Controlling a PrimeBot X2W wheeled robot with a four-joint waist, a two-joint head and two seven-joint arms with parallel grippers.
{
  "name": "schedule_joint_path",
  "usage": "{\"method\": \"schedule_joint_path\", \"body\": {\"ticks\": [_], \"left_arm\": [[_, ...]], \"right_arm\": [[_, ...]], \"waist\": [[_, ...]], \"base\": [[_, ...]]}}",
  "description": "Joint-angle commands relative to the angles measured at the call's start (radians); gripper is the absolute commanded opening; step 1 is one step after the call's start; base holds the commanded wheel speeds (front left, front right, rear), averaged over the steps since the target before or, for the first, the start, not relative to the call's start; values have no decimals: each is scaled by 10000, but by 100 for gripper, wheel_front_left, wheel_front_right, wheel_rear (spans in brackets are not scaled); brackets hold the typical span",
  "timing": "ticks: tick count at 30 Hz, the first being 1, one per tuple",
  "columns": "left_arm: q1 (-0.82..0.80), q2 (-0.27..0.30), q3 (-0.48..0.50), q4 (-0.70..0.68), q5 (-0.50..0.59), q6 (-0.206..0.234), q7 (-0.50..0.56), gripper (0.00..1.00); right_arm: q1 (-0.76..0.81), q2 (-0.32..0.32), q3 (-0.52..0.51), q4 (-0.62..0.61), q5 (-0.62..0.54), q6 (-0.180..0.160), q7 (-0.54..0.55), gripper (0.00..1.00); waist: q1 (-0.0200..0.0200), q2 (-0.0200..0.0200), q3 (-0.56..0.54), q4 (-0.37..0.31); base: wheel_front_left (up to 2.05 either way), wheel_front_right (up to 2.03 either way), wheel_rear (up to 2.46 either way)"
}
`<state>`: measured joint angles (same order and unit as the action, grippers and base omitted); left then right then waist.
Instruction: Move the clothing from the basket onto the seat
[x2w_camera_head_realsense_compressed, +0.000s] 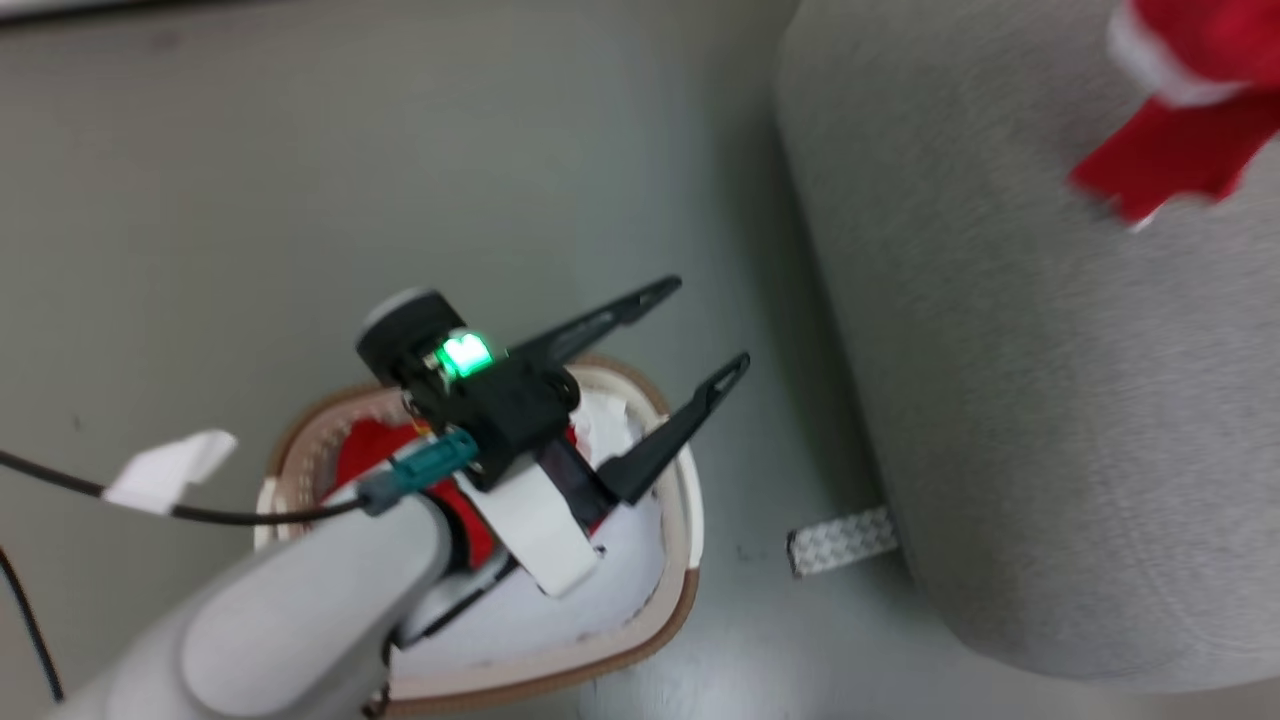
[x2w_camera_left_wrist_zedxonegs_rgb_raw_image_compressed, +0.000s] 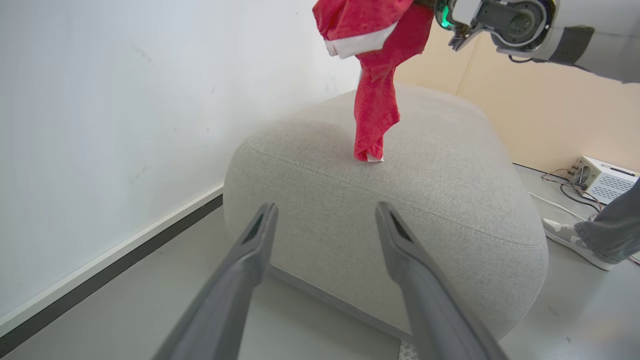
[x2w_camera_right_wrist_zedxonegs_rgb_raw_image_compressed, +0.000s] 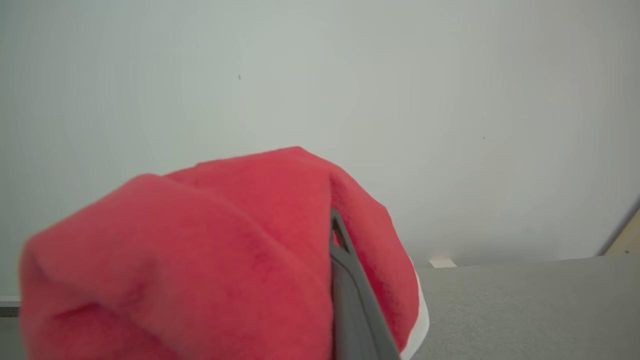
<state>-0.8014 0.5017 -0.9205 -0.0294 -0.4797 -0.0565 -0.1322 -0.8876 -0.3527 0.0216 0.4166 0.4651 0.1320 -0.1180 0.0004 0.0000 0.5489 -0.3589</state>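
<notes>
Red cloth, the clothing (x2w_camera_right_wrist_zedxonegs_rgb_raw_image_compressed: 200, 260), is bunched round my right gripper (x2w_camera_right_wrist_zedxonegs_rgb_raw_image_compressed: 334, 225). In the right wrist view, one dark finger (x2w_camera_right_wrist_zedxonegs_rgb_raw_image_compressed: 350, 295) lies against the fabric and the other is buried under it. The jaws are drawn narrow, pinching the garment. Past the cloth that view gives a pale wall and a strip of the grey seat (x2w_camera_right_wrist_zedxonegs_rgb_raw_image_compressed: 525, 310) at the lower right.

My left wrist view tells more of that garment. It hangs in a long twist from my right gripper at the top, with a white cuff showing. Its lower end seems to touch the top of the seat (x2w_camera_left_wrist_zedxonegs_rgb_raw_image_compressed: 440, 210) towards the near side. At the right of the same view are a person's shoe (x2w_camera_left_wrist_zedxonegs_rgb_raw_image_compressed: 560, 231) and trouser leg, with a white box (x2w_camera_left_wrist_zedxonegs_rgb_raw_image_compressed: 606, 180) and wires on the floor behind them.

My head view adds the basket (x2w_camera_head_realsense_compressed: 640, 640), near me and left of the seat (x2w_camera_head_realsense_compressed: 1000, 420). More red clothing (x2w_camera_head_realsense_compressed: 365, 450) and some white fabric lie inside it, partly behind my forearm. My left gripper (x2w_camera_head_realsense_compressed: 712, 325) hangs over the basket's far rim, its jaws spread wide with nothing between them and pointing towards the seat. On the floor between basket and seat lies a grey strip of tape (x2w_camera_head_realsense_compressed: 842, 540). The held garment is a blurred red corner at the upper right.
</notes>
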Motion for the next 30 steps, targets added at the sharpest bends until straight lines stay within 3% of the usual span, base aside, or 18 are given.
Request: {"method": "schedule_joint_path", "body": {"ticks": [1,9,14,15,16,18,23,30], "left_arm": [[-158,111,35,-67,163,-48,20,100],[-746,788,607,-694,-14,-67,-3,100],[-449,946,637,-654,-112,22,-125,100],[-364,970,644,-613,-145,31,-164,100],[-290,992,645,-583,-132,82,-216,100],[-105,991,718,-541,-250,208,-323,100],[471,1203,810,-358,-512,412,-550,100],[1486,1229,989,27,-978,779,-976,100]], "right_arm": [[-212,-70,-109,9,-78,-23,27,0],[-1830,-576,-3581,609,-2347,-23,930,0],[-1401,138,-5420,1120,-3779,-25,613,0],[-1292,381,-5810,1261,-4054,-25,391,10],[-1171,663,-6076,1415,-4238,-23,194,36],[-961,1117,-6533,1731,-4666,-25,-288,100],[-359,1972,-6800,2452,-5058,-25,-1180,100],[1368,2513,-5931,2138,-4949,-25,-1468,100]], "waist": [[-4,0,1520,579],[-4,0,2815,1054],[-4,0,2954,1187],[-4,0,2927,1167],[-4,0,2879,1144],[-4,0,2730,1094],[-4,0,2045,892],[-4,0,516,765]], "base": [[0,0,0],[0,0,0],[0,0,0],[0,0,0],[0,0,0],[0,0,0],[0,0,0],[0,0,0]]}}
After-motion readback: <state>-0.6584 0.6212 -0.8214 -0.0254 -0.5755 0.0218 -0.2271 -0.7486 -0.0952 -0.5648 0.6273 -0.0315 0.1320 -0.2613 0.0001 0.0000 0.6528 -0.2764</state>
